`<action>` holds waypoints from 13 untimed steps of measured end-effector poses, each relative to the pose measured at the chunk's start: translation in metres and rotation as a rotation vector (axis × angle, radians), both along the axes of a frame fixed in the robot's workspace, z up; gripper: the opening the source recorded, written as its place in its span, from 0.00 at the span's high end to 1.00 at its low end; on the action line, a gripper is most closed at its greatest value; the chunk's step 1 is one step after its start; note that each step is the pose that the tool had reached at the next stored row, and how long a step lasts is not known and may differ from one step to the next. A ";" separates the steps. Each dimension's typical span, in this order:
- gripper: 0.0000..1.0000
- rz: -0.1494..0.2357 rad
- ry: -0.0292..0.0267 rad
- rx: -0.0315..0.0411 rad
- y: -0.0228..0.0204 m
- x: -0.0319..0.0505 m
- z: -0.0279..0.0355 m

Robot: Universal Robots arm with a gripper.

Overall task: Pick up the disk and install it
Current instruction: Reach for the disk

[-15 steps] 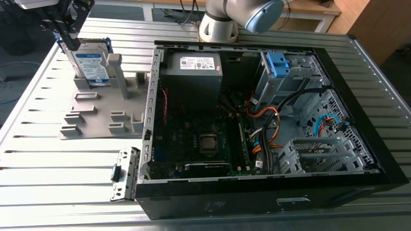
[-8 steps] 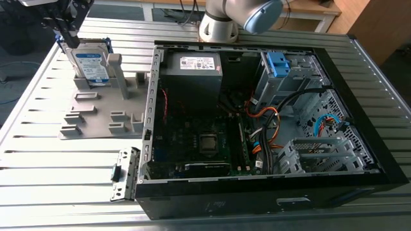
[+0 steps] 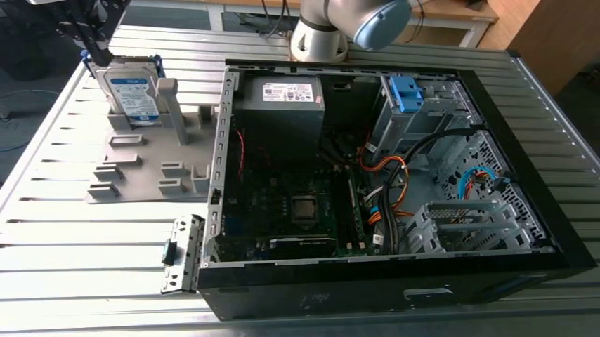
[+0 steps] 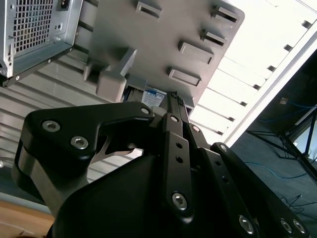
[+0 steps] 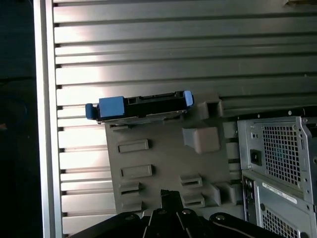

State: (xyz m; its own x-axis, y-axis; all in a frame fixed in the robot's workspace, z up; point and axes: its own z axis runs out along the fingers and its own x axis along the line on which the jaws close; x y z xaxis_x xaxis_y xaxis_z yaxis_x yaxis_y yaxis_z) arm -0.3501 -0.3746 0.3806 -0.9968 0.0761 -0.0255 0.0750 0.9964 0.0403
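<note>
The disk (image 3: 131, 91) stands on edge in the grey plastic holder (image 3: 140, 168) at the exterior view's far left, its white-and-blue label facing the front. In the first wrist view the disk (image 5: 141, 106) shows edge-on with its blue bracket, at the far end of the holder (image 5: 158, 158). My gripper (image 3: 89, 38) hangs just above the disk's top edge, at its left end. In the first wrist view the gripper (image 5: 171, 198) appears apart from the disk. A corner of the disk's label (image 4: 154, 96) peeks out beyond the gripper (image 4: 171, 101) in the second wrist view.
An open computer case (image 3: 216, 175) lies to the exterior view's right of the holder, with a power supply (image 3: 281, 105), a blue latch (image 3: 405, 95), cables and metal drive cages (image 3: 468, 225) inside. A loose bracket (image 3: 183, 253) lies by the case's front corner. The table (image 3: 56, 140) is slatted metal.
</note>
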 end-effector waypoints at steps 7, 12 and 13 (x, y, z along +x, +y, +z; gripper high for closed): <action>0.89 0.000 0.0001 -0.0001 0.0019 -0.0097 -0.0021; 0.89 0.000 0.0001 0.0000 0.0025 -0.0171 -0.0034; 0.89 0.000 0.0000 0.0000 0.0026 -0.0186 -0.0037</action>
State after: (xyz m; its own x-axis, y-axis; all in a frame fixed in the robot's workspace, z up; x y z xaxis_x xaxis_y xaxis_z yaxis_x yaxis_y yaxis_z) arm -0.3688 -0.3720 0.3768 -0.9968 0.0761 -0.0255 0.0750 0.9964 0.0403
